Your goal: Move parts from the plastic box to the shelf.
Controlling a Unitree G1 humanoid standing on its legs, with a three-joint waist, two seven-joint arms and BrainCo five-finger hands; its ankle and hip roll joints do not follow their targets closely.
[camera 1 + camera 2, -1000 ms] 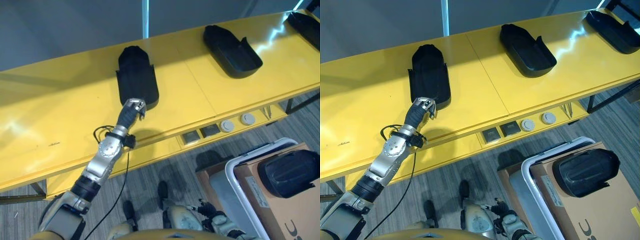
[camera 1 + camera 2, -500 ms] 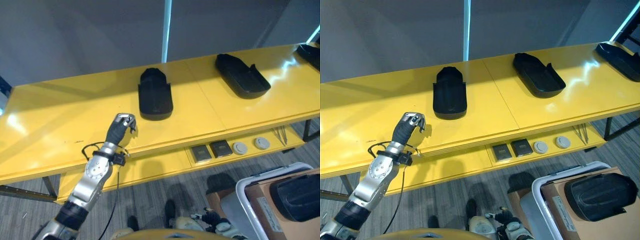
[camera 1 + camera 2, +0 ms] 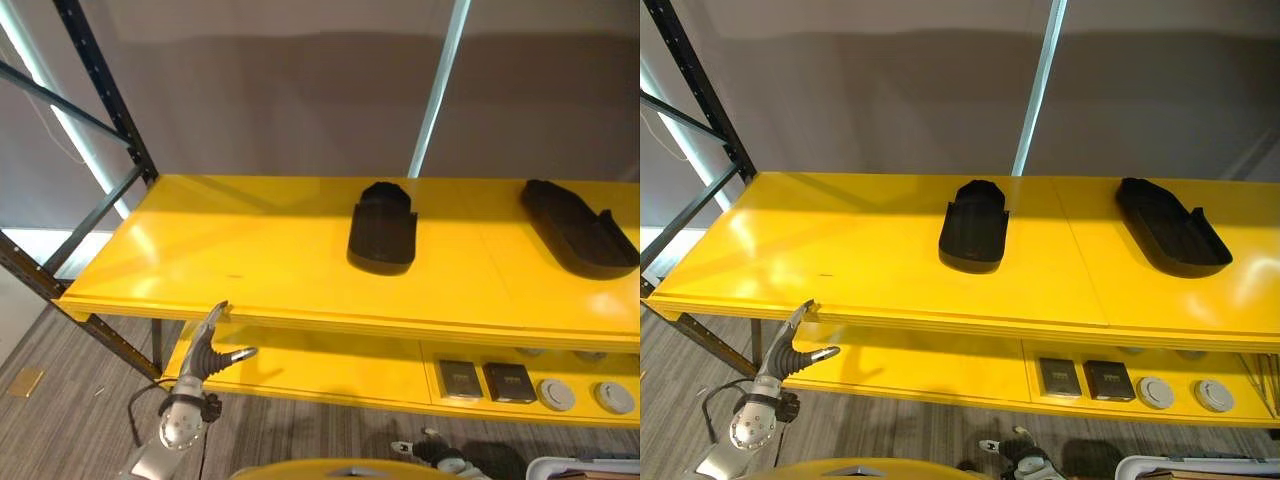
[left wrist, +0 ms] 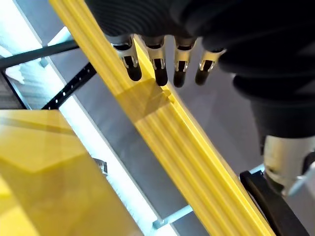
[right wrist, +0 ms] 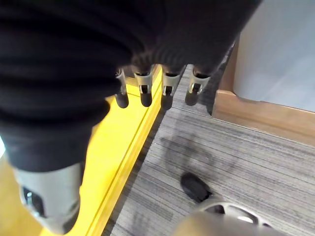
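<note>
Two black moulded parts lie on the yellow shelf point(image 3: 250, 260): one point(image 3: 382, 228) near the middle, the other point(image 3: 580, 228) further right. My left hand point(image 3: 205, 350) hangs below the shelf's front edge at the left, well clear of both parts. It is open and holds nothing, its fingers point(image 4: 157, 69) straight and pointing up at the yellow edge, thumb out to the side. My right hand point(image 5: 142, 93) is low over the grey carpet beside a yellow edge, also open and holding nothing. A white rim of the plastic box point(image 3: 1160, 465) peeks in at the bottom right.
On the lower yellow shelf sit two dark square pieces point(image 3: 460, 378) and two grey round discs point(image 3: 556, 394). A dark metal rack upright point(image 3: 100, 80) with braces stands at the shelf's left end. A grey wall runs behind the shelf.
The camera has lifted and swung left, so the plastic box has slid out at the bottom right. My left hand has drawn back from the middle black part and dropped below the shelf's front edge.
</note>
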